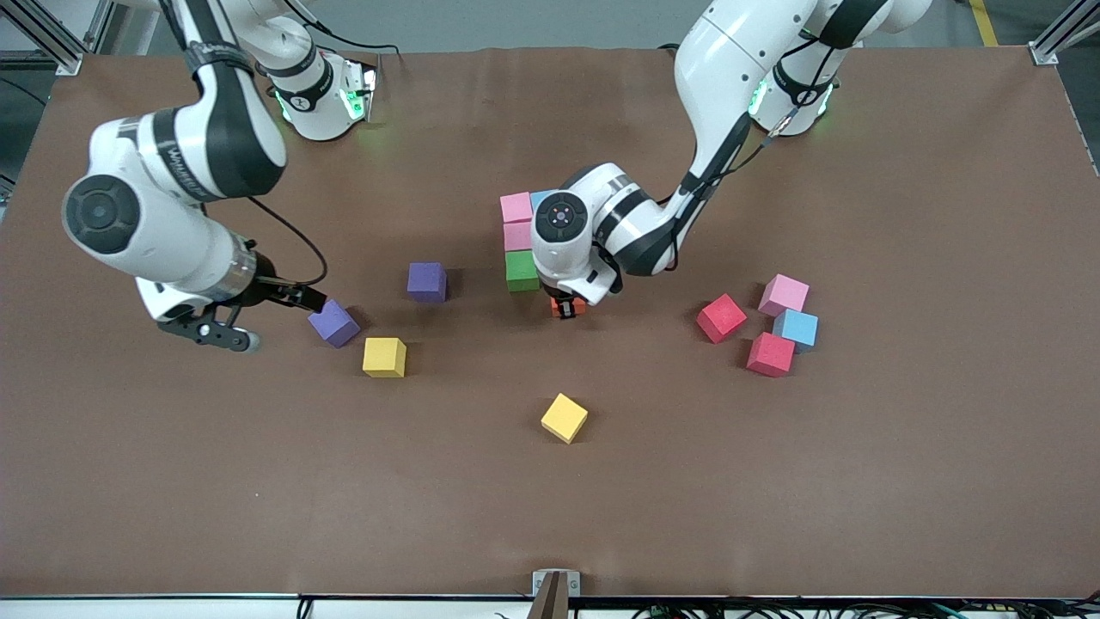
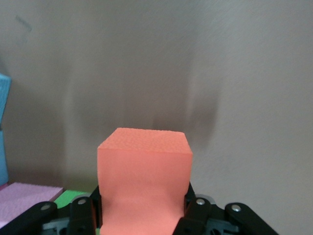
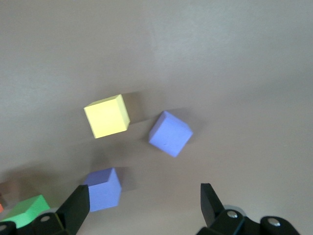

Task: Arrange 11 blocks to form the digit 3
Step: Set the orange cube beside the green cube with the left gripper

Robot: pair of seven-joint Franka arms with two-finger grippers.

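- Front view: right gripper point(image 1: 225, 330) hovers beside a purple block point(image 1: 333, 323), fingers spread, likely waiting.
- Left gripper point(image 1: 565, 307) pinches the orange block point(image 2: 144, 183) just beside the green block point(image 1: 522, 270), apparently extending the digit 3 point(image 1: 518, 241).

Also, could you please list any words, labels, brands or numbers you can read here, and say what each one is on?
White lettering on the black band around the right arm: too blurred to read.
Small dark mark on the white link near the right arm's base: too small to read.
The blocks and the table: no text on them.
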